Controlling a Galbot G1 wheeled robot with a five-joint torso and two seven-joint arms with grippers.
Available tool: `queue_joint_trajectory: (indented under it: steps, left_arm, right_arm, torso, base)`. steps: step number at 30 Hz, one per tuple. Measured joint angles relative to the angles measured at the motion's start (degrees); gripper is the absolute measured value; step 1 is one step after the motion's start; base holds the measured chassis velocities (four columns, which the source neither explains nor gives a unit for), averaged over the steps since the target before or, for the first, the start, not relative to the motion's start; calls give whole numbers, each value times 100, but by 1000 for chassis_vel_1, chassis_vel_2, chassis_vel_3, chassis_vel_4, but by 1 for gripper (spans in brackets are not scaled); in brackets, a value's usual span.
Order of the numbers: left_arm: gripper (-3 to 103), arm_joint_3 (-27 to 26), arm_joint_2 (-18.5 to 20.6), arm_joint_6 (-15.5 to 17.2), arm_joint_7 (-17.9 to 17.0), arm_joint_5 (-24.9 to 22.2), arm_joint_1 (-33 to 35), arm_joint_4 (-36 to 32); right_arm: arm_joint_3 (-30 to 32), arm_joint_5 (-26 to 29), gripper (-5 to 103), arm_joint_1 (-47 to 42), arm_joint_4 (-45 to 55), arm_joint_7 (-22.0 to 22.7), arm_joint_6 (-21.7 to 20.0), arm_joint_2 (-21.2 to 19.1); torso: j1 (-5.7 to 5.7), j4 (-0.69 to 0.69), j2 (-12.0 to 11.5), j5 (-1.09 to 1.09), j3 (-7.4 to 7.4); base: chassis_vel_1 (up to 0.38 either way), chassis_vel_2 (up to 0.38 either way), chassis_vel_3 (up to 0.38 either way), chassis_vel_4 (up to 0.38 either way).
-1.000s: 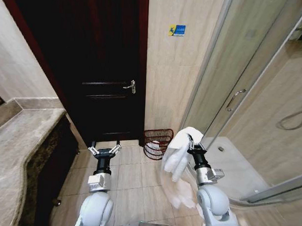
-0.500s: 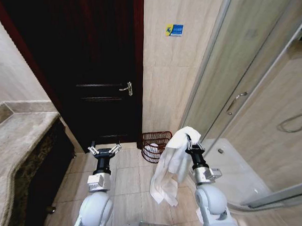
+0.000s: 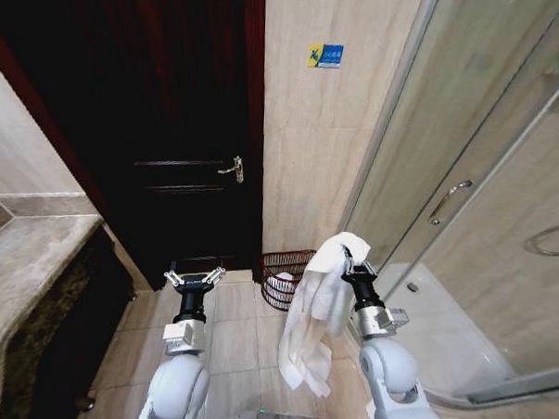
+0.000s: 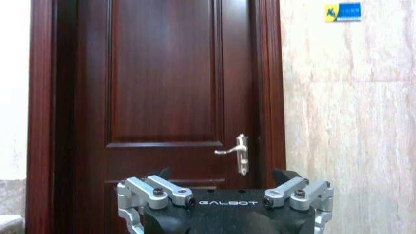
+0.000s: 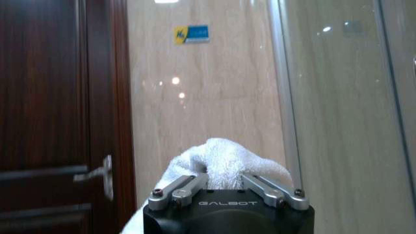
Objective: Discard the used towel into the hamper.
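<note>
1. Right end effector: raised in front of the robot, fingers closed on a bunched fold at the top of the white towel; in the right wrist view the terry cloth bulges up between the two closed fingers.
2. Left end effector: empty, fingers spread wide, held low and forward, facing the dark wooden door; idle.
3. Towel: hangs slack from the grip in a long drape reaching down toward the floor. It looks soft, light and limp, unlikely to slip from a pinch. Judged best held at a gathered top fold, as here, so the tail trails and drops first.
4. Hamper: dark red-brown wire basket on the floor at the foot of the wall, just beyond the hanging towel and partly hidden behind it; something white already lies inside. The towel is near it but not yet over the rim.
5. Surroundings: beige tiled floor and wall bearing a small blue sign; glass shower enclosure to the right; a stone countertop to the left.
</note>
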Motion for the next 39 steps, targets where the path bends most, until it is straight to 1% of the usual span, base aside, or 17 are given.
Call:
queue_joint_trajectory:
  steps: [2,4,6,7,9,18,20,21,24,26,27,28,30,31,35,37,39]
  left_arm:
    - [100,-9,2,-16,2,5,-34,160]
    - [100,-9,3,-27,2,7,-41,202]
    - [100,-2,7,-58,0,28,-54,300]
    - [100,-2,7,-58,0,28,-54,300]
    - [100,36,20,-66,0,39,-78,334]
    - [100,145,133,-96,-86,80,-107,386]
    - [100,176,113,-90,-92,110,-72,370]
    - [100,176,113,-90,-92,110,-72,370]
    - [100,234,65,-90,-97,241,19,314]
    - [100,237,58,-91,-97,269,38,303]
    - [100,238,50,-91,-93,307,65,289]
    - [100,236,32,-89,-85,351,94,273]
    - [100,233,21,-85,-81,367,106,268]
    - [100,224,14,-71,-73,380,137,248]
    - [100,166,46,-82,-66,383,245,210]
    - [100,95,51,-144,-65,396,299,216]
    - [100,86,57,-147,-64,395,306,216]
  right_arm:
    - [-12,277,7,329,387,286,-359,-89]
    - [-8,361,7,441,508,347,-488,-133]
    - [19,658,7,840,881,579,-937,-317]
    - [19,658,7,840,881,579,-937,-317]
    - [103,1028,7,1277,1164,767,-1249,-587]
    - [275,2273,7,2456,1456,1121,-1765,-1544]
    - [232,2810,7,3336,1107,1352,-1936,-1901]
    - [232,2810,7,3336,1107,1352,-1936,-1901]
    - [-21,3228,7,4590,230,1480,-1972,-2308]
    - [-101,3311,7,4861,27,1503,-1975,-2360]
    - [-228,3439,7,5225,-241,1536,-1983,-2436]
    - [-461,3650,7,6030,-660,1574,-2022,-2549]
    - [-571,3719,7,6387,-844,1578,-2038,-2588]
    - [-790,3813,7,7016,-1185,1576,-2055,-2643]
    - [-1308,3990,7,8191,-1912,1582,-2139,-2663]
    - [-1762,4106,7,8892,-2333,1710,-2145,-2633]
    - [-1921,4147,7,9101,-2475,1754,-2143,-2606]
  torso:
    - [-2,0,0,-1,-1]
    - [-3,1,0,-2,-1]
    - [-6,1,1,-2,-2]
    - [-6,1,1,-2,-2]
    - [-7,1,2,-2,-2]
    - [-5,-1,2,-1,-2]
    - [-5,0,1,0,-1]
    - [-5,0,1,0,-1]
    - [-4,2,1,-1,-1]
    - [-4,1,1,0,0]
    - [-3,2,1,3,0]
    - [-2,1,1,4,1]
    - [-2,2,0,1,1]
    - [-2,2,1,-8,-1]
    - [-3,1,1,1,-1]
    - [-4,1,1,-5,-2]
    - [-4,0,2,-5,-2]
  base:
    - [0,0,0,0]
    - [0,0,0,0]
    - [53,-15,-31,39]
    - [53,-28,-22,39]
    - [0,0,0,0]
    - [0,0,0,0]
    - [0,0,0,0]
    - [0,0,0,0]
    - [0,0,0,0]
    - [0,0,0,0]
    - [0,0,0,0]
    - [0,0,0,0]
    - [0,0,0,0]
    - [0,0,0,0]
    - [0,0,0,0]
    - [0,0,0,0]
    - [0,0,0,0]
